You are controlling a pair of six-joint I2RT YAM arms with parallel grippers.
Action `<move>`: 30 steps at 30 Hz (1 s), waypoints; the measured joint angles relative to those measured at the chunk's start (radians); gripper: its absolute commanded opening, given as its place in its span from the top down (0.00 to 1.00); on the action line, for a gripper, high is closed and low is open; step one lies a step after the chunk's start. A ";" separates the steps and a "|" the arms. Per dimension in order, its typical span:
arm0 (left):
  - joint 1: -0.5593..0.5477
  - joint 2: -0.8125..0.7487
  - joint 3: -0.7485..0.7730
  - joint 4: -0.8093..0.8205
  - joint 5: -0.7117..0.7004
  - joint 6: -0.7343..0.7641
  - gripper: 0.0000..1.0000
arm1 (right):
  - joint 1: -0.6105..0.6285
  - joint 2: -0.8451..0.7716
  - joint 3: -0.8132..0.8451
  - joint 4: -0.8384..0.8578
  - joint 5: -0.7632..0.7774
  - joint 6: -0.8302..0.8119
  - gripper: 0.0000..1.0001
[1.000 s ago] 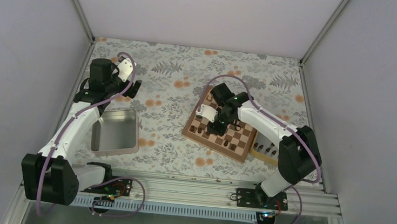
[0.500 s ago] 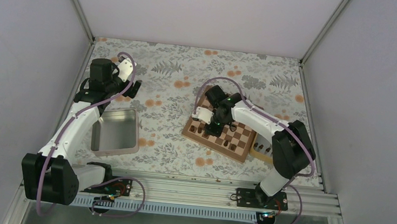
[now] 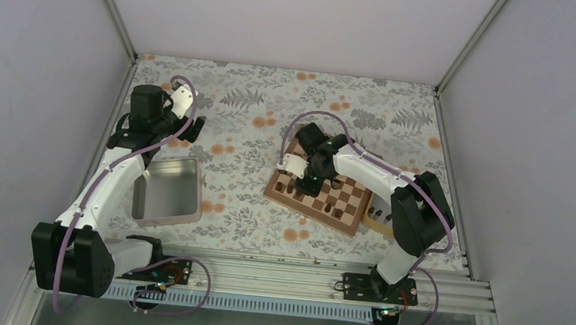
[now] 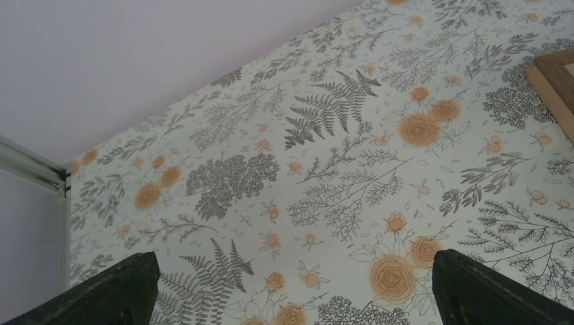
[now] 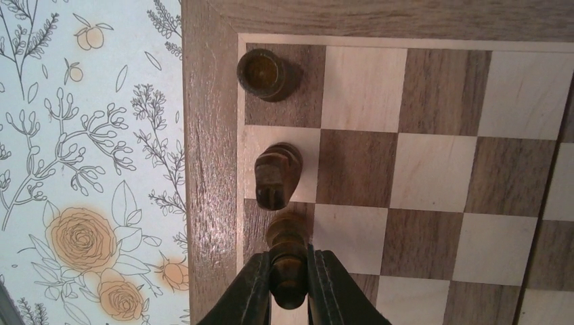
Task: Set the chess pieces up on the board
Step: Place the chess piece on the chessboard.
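The dark piece (image 5: pixel 287 238) in hand is a slim turned one, probably a bishop. My right pincer (image 5: pixel 290 269) is clamped on its top, one finger on each side. It hangs over the third square of the edge row of the board (image 5: pixel 433 169), with the brown border just to the left of my fingers. I cannot tell whether its base touches the wood yet.

Straight ahead of my fingertips, on the next square of that row, stands a knight (image 5: pixel 276 175). One square beyond it, in the corner, is a rook (image 5: pixel 264 73). So I judge that this row is being filled, with four pieces placed and the fifth about to go down. To the right of my pincer, every square in the wrist view is bare.

From above, a few more dark pieces (image 3: pixel 334 207) stand on the board behind my pincer, toward my arm's base. They are too small to count or name. Past the board on that same side lies a light tray (image 3: pixel 370 225) with small dark things in it, so I reckon a good share of the set is waiting. The job looks well short of half done.

My left pincer (image 4: pixel 298 288) is far off to the left with its fingers spread wide, holding nothing above the flowered cloth (image 4: pixel 325 169).
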 measured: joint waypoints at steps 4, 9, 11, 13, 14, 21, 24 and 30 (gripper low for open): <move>0.000 0.000 0.000 0.000 0.000 0.000 0.00 | 0.000 0.002 0.007 -0.001 -0.002 0.000 0.87; 0.000 0.000 0.000 0.000 0.000 0.000 0.00 | 0.000 0.002 0.007 -0.002 -0.009 0.000 0.87; 0.000 0.000 0.000 0.000 0.000 0.000 0.00 | 0.000 0.002 0.007 -0.005 -0.011 0.000 0.87; 0.000 0.000 0.000 0.000 0.000 0.000 0.00 | 0.000 0.002 0.007 -0.010 -0.013 0.000 0.87; 0.000 0.000 0.000 0.000 0.000 0.000 0.00 | 0.000 0.002 0.007 -0.011 -0.014 0.000 0.87; 0.000 0.000 0.000 0.000 0.000 0.000 0.00 | 0.000 0.002 0.007 -0.017 -0.016 -0.001 0.85; 0.000 0.000 0.000 0.000 0.000 0.000 0.00 | 0.000 0.002 0.007 -0.016 -0.016 -0.001 0.78; 0.000 0.000 0.000 0.000 0.000 0.000 0.00 | 0.000 0.002 0.007 -0.017 -0.017 0.001 0.69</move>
